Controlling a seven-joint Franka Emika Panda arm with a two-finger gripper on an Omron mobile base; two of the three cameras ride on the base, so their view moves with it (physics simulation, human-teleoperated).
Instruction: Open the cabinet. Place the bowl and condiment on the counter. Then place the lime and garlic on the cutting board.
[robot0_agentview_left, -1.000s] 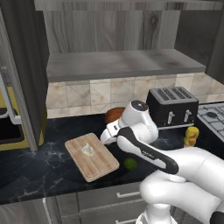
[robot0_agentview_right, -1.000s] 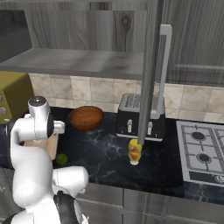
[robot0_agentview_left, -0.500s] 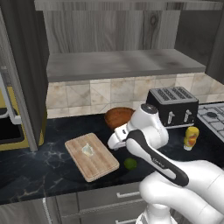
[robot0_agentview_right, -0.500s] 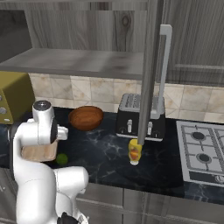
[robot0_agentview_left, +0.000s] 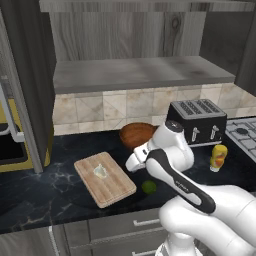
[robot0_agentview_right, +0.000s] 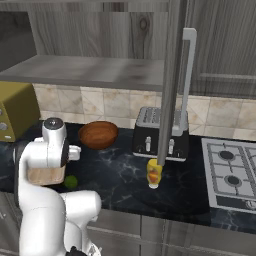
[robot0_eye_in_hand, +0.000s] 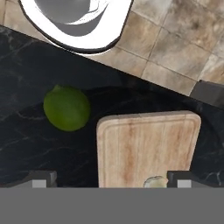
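Already the cabinet (robot0_agentview_left: 135, 75) stands open with its shelf bare, the bowl (robot0_agentview_left: 137, 135) and the condiment (robot0_agentview_left: 218, 157) sit on the counter (robot0_agentview_left: 40, 190), and the garlic (robot0_agentview_left: 101, 171) lies on the cutting board (robot0_agentview_left: 105, 179). The lime (robot0_agentview_left: 148, 187) is the piece left: it rests on the counter just off the board's near right edge, close to the counter's front lip.

The gripper (robot0_eye_in_hand: 109, 180) hangs above the board with its jaws spread wide and nothing between them. In the hand view the lime (robot0_eye_in_hand: 67, 108) lies off to one side of the fingertips' line, not between them, and the garlic (robot0_eye_in_hand: 155, 181) sits almost at one fingertip (robot0_eye_in_hand: 187, 179).

The likely trouble is twofold. A descent from this spot would probably land on the board or knock the garlic, so the hand needs to shift sideways first. And the lime is round on a smooth top: a finger that touches it off-centre could send it rolling, possibly over the front edge, which is near.

Room is decent otherwise. The board (robot0_eye_in_hand: 146, 146) has bare wood across most of its surface for setting the lime down, well apart from the garlic. The bowl sits just behind the arm's wrist, and the open door (robot0_agentview_right: 172, 80) hangs over the condiment further right, clear of this work.
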